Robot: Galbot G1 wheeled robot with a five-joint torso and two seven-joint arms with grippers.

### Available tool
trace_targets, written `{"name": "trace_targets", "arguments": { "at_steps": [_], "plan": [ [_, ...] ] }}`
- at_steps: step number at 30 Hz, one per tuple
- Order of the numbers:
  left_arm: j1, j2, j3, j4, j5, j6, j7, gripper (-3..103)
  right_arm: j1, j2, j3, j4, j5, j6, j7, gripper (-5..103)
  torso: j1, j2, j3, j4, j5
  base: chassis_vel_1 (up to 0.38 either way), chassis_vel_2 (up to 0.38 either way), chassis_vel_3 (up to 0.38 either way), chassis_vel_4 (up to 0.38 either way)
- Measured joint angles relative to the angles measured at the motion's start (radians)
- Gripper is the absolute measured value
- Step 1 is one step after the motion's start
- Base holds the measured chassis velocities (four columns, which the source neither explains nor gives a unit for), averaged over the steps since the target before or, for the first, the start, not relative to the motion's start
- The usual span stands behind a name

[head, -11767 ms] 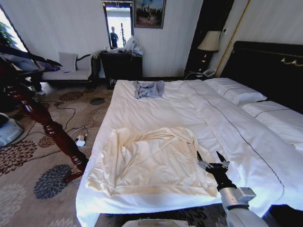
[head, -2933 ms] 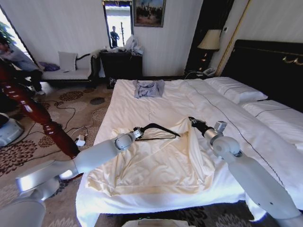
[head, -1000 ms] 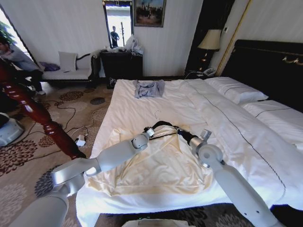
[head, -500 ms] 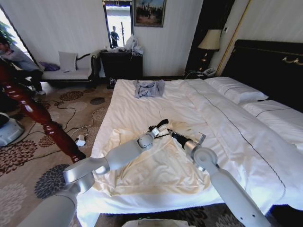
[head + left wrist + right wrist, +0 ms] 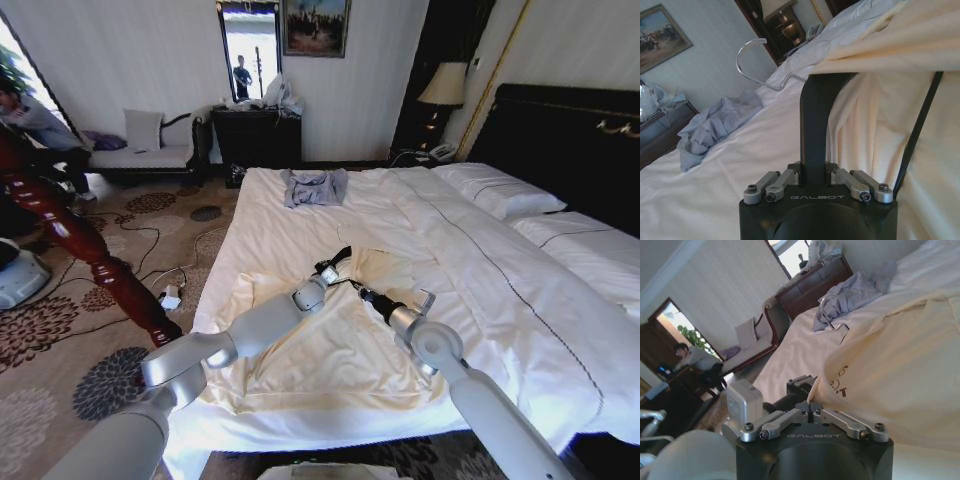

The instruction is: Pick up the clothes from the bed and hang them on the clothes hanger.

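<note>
From where I stood both arms reached out over the bed (image 5: 300, 215), meeting above the clothes (image 5: 330, 355), which lay spread on the near half of the white sheets. The left gripper (image 5: 333, 266) had its fingers pressed together on the clothes hanger (image 5: 812, 125), the black neck rising straight out from between them. Up close, the left wrist view showed what the head view hid: the silver hook (image 5: 757, 62) curling beyond the gripper, cream fabric draped over the hanger's shoulder, and one thin black bar (image 5: 920, 132) running down beside the cloth. The right gripper (image 5: 362, 293) sat just beside the left one, higher, at the garment's collar end. In the right wrist view its fingers were pinched on a cream fold (image 5: 875, 370) that hung directly over them, with the left gripper (image 5: 800, 385) just past the fabric's edge. Farther up the bed from both grippers lay a small blue-grey garment (image 5: 314, 187), well apart.
</note>
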Motion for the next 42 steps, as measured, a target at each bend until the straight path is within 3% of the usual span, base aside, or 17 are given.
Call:
{"name": "trace_targets", "arguments": {
  "at_steps": [4,7,9,11,14,16,17,20,21,22,24,26,28,30,32,37,42],
  "plan": [
    [0.003,0.01,-0.001,-0.008,0.004,-0.007,-0.003,22,-0.013,-0.003,-0.001,-0.007,-0.083,0.006,-0.034,0,0.0,0.0,0.0,-0.0002,0.0,0.0,0.0,0.0,0.0],
    [0.01,0.022,-0.008,-0.013,0.015,-0.021,-0.012,22,-0.036,-0.017,-0.001,0.006,-0.177,0.02,-0.066,13,0.0,0.0,0.0,-0.0001,-0.0001,0.0,0.0,0.0,0.0],
    [0.013,0.022,-0.013,-0.012,0.022,-0.027,-0.014,22,-0.041,-0.021,-0.001,0.013,-0.199,0.022,-0.07,13,0.0,0.0,0.0,-0.0001,-0.0001,0.0,0.0,0.0,0.0],
    [0.016,0.018,-0.021,-0.005,0.031,-0.034,-0.017,22,-0.053,-0.03,0.003,0.03,-0.226,0.024,-0.074,30,0.0,0.0,0.0,0.0,0.0,0.0,0.0,0.0,0.0],
    [0.021,0.011,-0.031,0.001,0.039,-0.04,-0.018,22,-0.07,-0.044,0.013,0.056,-0.25,0.026,-0.076,40,0.0,0.0,0.0,-0.0001,0.0,0.0,0.0,0.0,0.0],
    [0.023,0.01,-0.036,0.004,0.042,-0.042,-0.02,22,-0.087,-0.055,0.023,0.076,-0.263,0.027,-0.078,40,0.0,0.0,0.0,-0.0001,0.0,0.0,0.0,0.0,0.0],
    [0.025,0.009,-0.04,0.006,0.045,-0.043,-0.02,22,-0.104,-0.065,0.033,0.094,-0.276,0.029,-0.082,51,0.0,0.0,0.0,-0.0001,0.0,0.0,0.0,0.0,0.0],
    [0.028,0.011,-0.044,0.007,0.048,-0.045,-0.02,22,-0.126,-0.077,0.052,0.115,-0.292,0.038,-0.089,51,0.0,0.0,0.0,-0.0002,-0.0001,0.0,0.0,0.0,0.0],
    [0.03,0.016,-0.047,0.003,0.049,-0.046,-0.021,22,-0.138,-0.083,0.077,0.127,-0.302,0.055,-0.091,62,0.0,0.0,0.0,-0.0003,-0.0001,0.0,0.0,0.0,0.0],
    [0.032,0.022,-0.049,-0.004,0.05,-0.046,-0.024,22,-0.138,-0.086,0.1,0.128,-0.304,0.069,-0.089,62,0.0,0.0,0.0,-0.0003,0.0,0.0,0.0,0.0,0.0],
    [0.035,0.034,-0.05,-0.018,0.052,-0.046,-0.027,22,-0.123,-0.092,0.136,0.114,-0.306,0.088,-0.078,79,0.0,0.0,0.0,-0.0003,-0.0001,0.0,0.0,0.0,0.0],
    [0.035,0.042,-0.05,-0.028,0.052,-0.046,-0.028,22,-0.111,-0.097,0.152,0.096,-0.315,0.104,-0.075,79,0.0,0.0,0.0,-0.0002,0.0,0.0,0.0,0.0,0.0],
    [0.036,0.07,-0.046,-0.059,0.052,-0.046,-0.033,22,-0.068,-0.127,0.191,0.021,-0.397,0.153,-0.073,90,0.0,0.0,0.0,0.0001,0.0,0.0,0.0,0.0,0.0],
    [0.036,0.074,-0.046,-0.064,0.052,-0.046,-0.033,22,-0.063,-0.132,0.194,0.012,-0.411,0.159,-0.074,90,0.0,0.0,0.0,0.0001,0.0,0.0,0.0,0.0,0.0],
    [0.043,0.103,-0.043,-0.099,0.052,-0.046,-0.037,22,-0.016,-0.177,0.214,-0.072,-0.534,0.2,-0.094,100,0.0,0.0,0.0,0.0001,0.0001,0.0,0.0,0.0,0.0],
    [0.055,0.119,-0.044,-0.105,0.059,-0.052,-0.034,22,0.025,-0.254,0.209,-0.147,-0.599,0.203,-0.141,100,0.0,0.0,0.0,0.0,0.0002,0.0,0.0,0.0,0.0],
    [0.066,0.125,-0.045,-0.103,0.076,-0.06,-0.028,22,0.077,-0.334,0.177,-0.273,-0.729,0.205,-0.232,100,0.0,0.0,0.0,0.0,0.0001,0.0,0.0,0.0,0.0]
  ]
}}
